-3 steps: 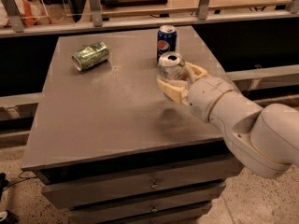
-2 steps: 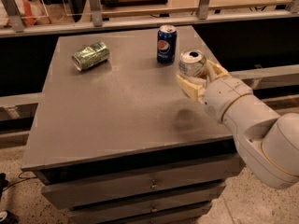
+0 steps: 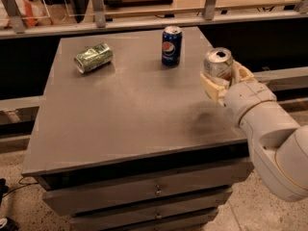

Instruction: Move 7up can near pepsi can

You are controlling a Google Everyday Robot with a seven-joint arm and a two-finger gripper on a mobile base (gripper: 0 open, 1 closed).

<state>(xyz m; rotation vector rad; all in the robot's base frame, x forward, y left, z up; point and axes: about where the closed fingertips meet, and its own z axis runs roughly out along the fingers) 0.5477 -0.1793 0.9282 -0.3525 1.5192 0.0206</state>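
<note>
- Gripper (image 3: pixel 224 80): clenched around the 7up can (image 3: pixel 218 63), holding it upright, apparently clear of the table (image 3: pixel 120 119) at its right edge, ready for carrying.
- Pepsi can (image 3: pixel 172 45): upright, nearby toward the table's far side.

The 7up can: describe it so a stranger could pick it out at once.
At the right edge of the grey table, the gripper is shut on the 7up can, holding it roughly upright above the surface. It is silver-white, unlike the dark blue pepsi can standing further back and the green dented can lying on its side at the far left.
</note>
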